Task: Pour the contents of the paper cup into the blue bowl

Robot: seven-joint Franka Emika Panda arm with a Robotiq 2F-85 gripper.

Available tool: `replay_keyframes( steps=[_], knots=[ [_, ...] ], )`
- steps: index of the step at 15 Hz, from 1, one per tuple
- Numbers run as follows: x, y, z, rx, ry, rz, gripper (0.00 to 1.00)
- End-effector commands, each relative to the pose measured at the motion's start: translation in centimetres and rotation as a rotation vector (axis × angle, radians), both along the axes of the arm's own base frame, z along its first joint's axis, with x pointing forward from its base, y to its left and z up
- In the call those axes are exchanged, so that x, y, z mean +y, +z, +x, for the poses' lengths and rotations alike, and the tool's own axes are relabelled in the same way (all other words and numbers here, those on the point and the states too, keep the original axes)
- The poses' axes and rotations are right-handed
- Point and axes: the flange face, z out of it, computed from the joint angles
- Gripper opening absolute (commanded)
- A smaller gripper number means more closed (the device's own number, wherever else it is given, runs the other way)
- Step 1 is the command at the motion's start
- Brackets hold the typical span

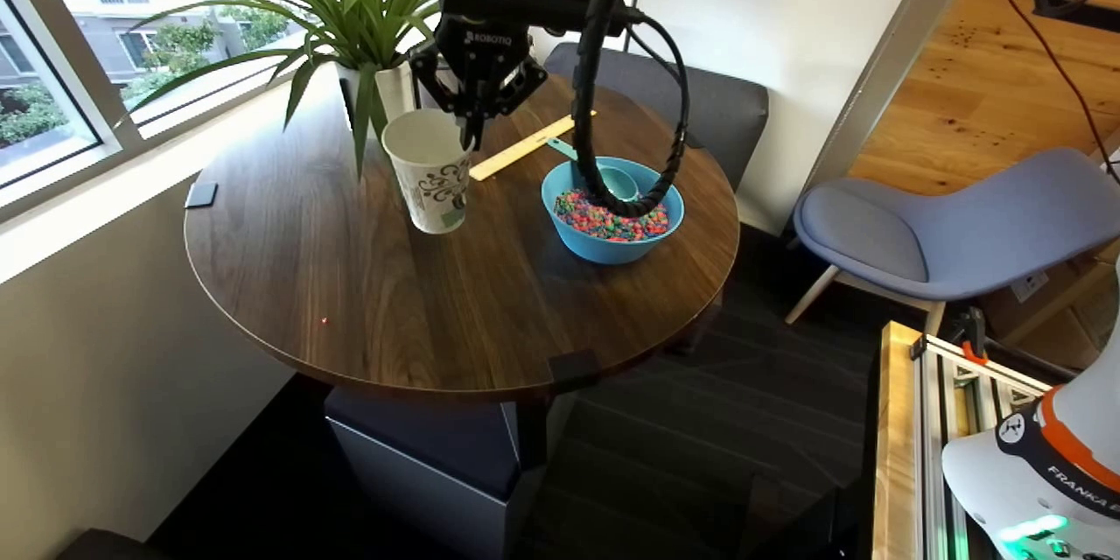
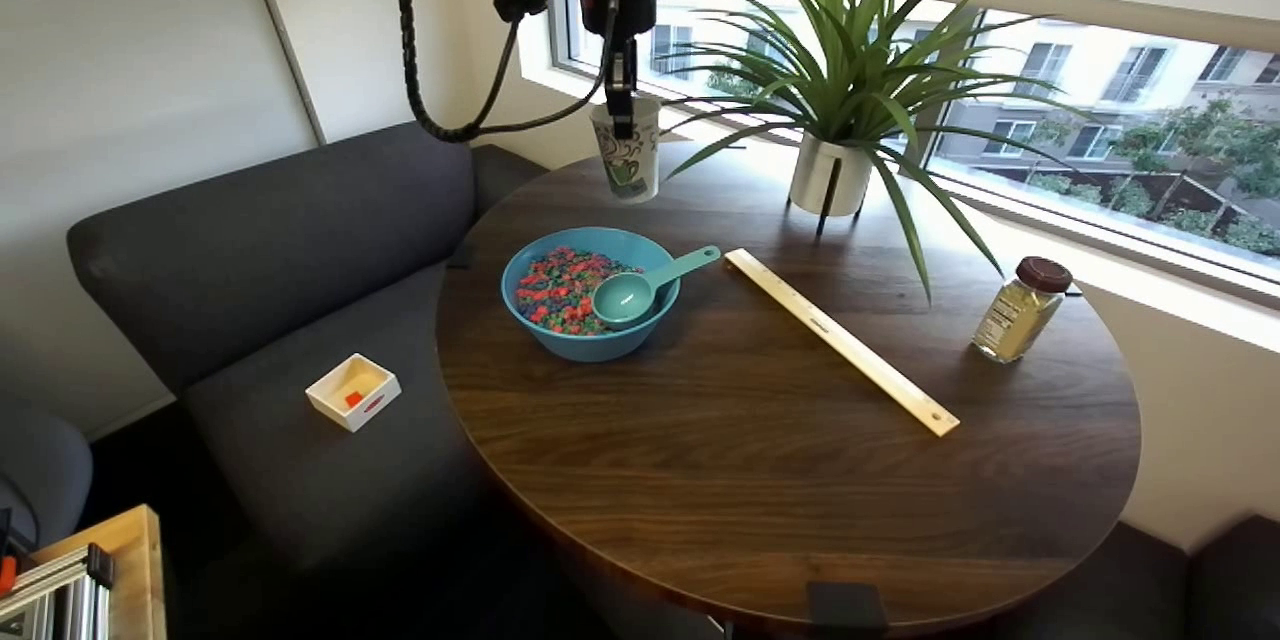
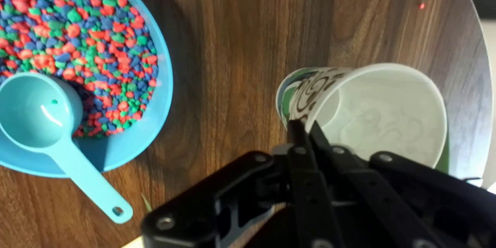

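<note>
You have the paper cup (image 1: 432, 181) close to upright: its long axis runs near vertical, the wide mouth up and the narrower base down, and in the wrist view you look through that mouth to the pale inside wall. Your jaws stand narrow, pinching the cup's wall at the rim. The cup is over the counter (image 2: 800, 480), apart from the blue bowl (image 2: 588, 349) and to its right in the wrist view; the base hangs clear of the counter. The cup wears dark scrollwork and a green motif. You can read ROBOTIQ on the black housing (image 1: 483, 52) above the jaws and FRANKA on the white arm casing (image 1: 1002, 479), the next word cut off by the view's edge. The jar (image 2: 1015, 315) carries lettering too small to read.
</note>
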Motion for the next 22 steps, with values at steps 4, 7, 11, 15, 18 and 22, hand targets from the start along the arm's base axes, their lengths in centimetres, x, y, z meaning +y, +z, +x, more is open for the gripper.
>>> replay_keyframes(
  steps=[4, 7, 11, 15, 18, 22],
  knots=[
    [-1.1, -1.2, -3.2, 0.094, -0.009, 0.083, 0.01],
    [-2.0, -2.4, -3.6, 0.107, -0.020, 0.088, 0.01],
    [-2.8, -4.0, -3.7, 0.123, -0.026, 0.098, 0.29],
    [-3.2, -4.1, -4.1, 0.133, -0.022, 0.091, 0.50],
    [-3.3, -1.3, -5.1, 0.092, 0.015, 0.070, 0.73],
    [-3.6, 5.3, -9.0, -0.020, 0.194, 0.029, 0.99]
  ],
)
